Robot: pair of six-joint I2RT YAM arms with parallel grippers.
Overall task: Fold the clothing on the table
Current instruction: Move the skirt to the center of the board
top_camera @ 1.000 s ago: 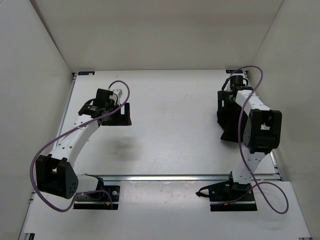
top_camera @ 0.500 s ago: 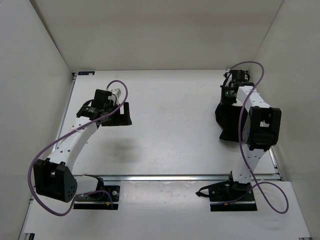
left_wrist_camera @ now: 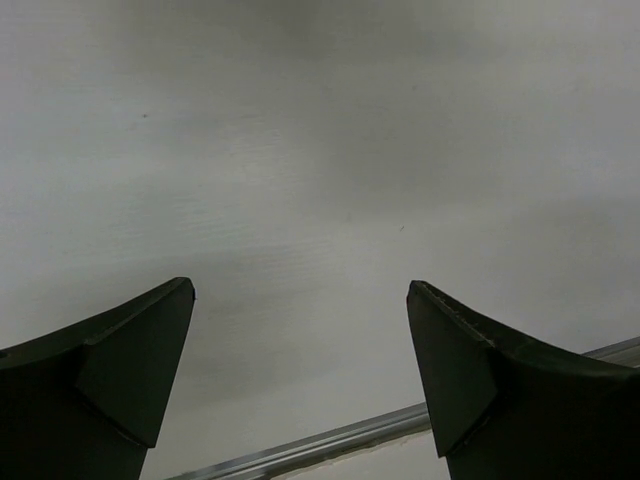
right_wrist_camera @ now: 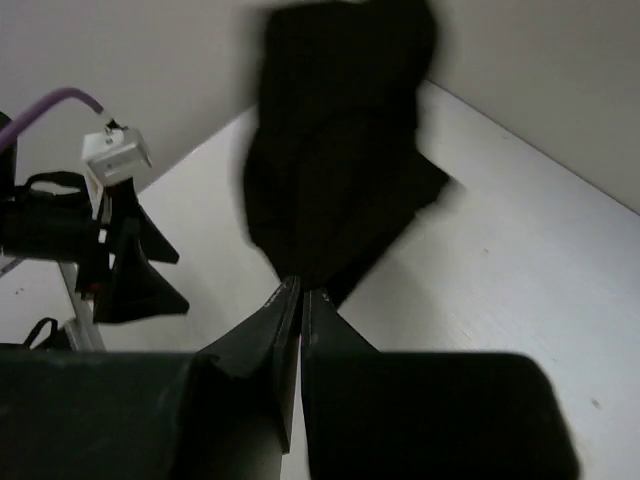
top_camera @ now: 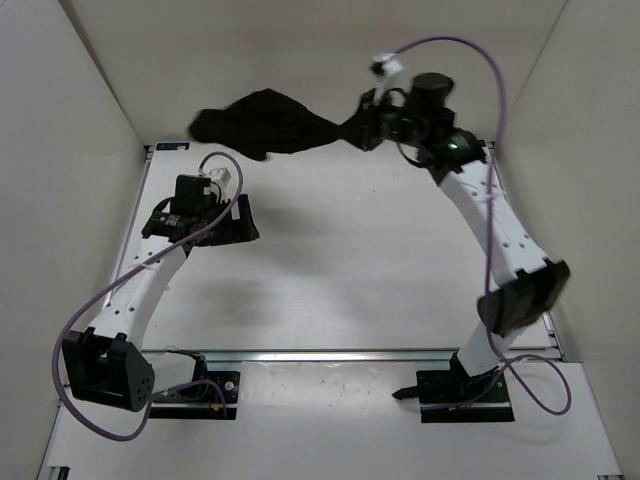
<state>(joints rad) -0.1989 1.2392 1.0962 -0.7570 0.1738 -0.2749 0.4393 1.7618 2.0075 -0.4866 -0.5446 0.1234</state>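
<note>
The black clothing (top_camera: 272, 122) hangs in the air above the far edge of the white table (top_camera: 350, 265), stretched out leftward from my right gripper (top_camera: 368, 126). In the right wrist view the right gripper (right_wrist_camera: 301, 286) is shut, its tips pinching one end of the clothing (right_wrist_camera: 335, 150), which is blurred. My left gripper (top_camera: 236, 220) stands low over the table's left part, below the clothing's free end. In its own view the left gripper (left_wrist_camera: 300, 295) is open, with only bare table (left_wrist_camera: 320, 150) between the fingers.
White enclosure walls (top_camera: 320, 60) close in the back and both sides. An aluminium rail (top_camera: 350, 354) runs along the near edge, also seen as the rail (left_wrist_camera: 330, 442) under the left fingers. The left arm's purple cable (top_camera: 100, 300) loops beside it.
The right gripper has shut on the clothing at the far right of the table and swung it up and leftward into the air. The left arm has shifted slightly up.
</note>
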